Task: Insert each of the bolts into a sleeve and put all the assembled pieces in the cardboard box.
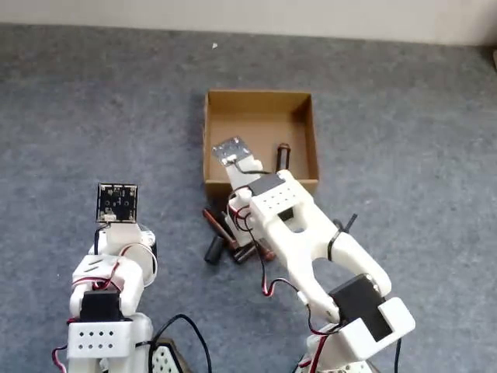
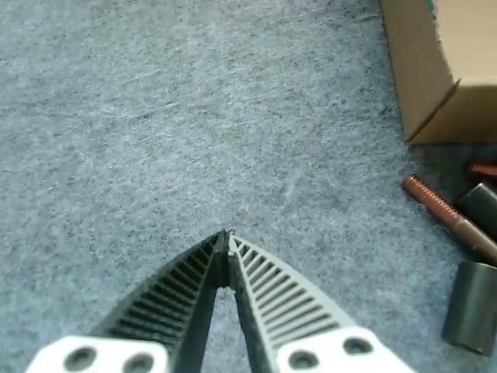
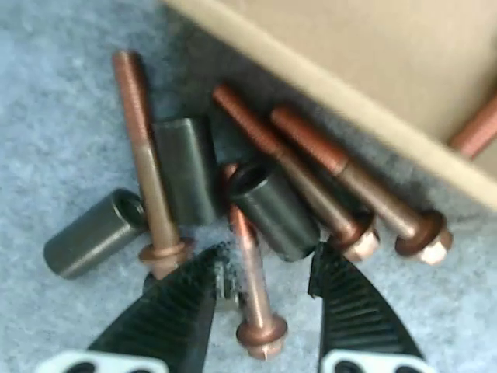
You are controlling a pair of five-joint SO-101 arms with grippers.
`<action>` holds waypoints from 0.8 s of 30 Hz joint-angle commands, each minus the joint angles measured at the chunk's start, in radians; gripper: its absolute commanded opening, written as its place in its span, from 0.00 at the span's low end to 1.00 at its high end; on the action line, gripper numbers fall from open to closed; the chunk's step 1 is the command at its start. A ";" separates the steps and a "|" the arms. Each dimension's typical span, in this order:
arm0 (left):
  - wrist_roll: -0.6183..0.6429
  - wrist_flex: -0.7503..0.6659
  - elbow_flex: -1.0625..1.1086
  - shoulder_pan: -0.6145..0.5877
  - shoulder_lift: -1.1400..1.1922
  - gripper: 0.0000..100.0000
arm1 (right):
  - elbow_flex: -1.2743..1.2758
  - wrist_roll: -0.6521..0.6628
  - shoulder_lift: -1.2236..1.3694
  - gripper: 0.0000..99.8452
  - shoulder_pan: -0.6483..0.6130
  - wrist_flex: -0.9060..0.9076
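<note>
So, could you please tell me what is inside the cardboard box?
One piece, seemingly a sleeved bolt, lies in the cardboard box near the arms' side. The right arm's wrist covers the floor beside it, so anything there is hidden.

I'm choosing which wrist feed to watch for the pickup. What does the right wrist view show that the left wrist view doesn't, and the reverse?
The right wrist view adds the right pincer, open, straddling one bolt, with three dark sleeves and three more bolts packed close by. The left wrist view adds the left pincer, shut, over bare carpet. Both share the cardboard box and some of those bolts and sleeves.
</note>
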 commanded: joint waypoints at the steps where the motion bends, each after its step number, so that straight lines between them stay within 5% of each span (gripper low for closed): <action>1: -0.015 -0.026 -0.005 -0.018 -0.010 0.01 | -0.051 0.017 -0.004 0.15 0.013 -0.050; 19: -0.015 -0.026 -0.004 -0.016 -0.010 0.01 | -0.051 0.086 0.102 0.15 0.024 -0.163; 24: -0.015 -0.025 -0.004 -0.016 -0.010 0.01 | -0.051 0.089 0.077 0.04 0.025 -0.166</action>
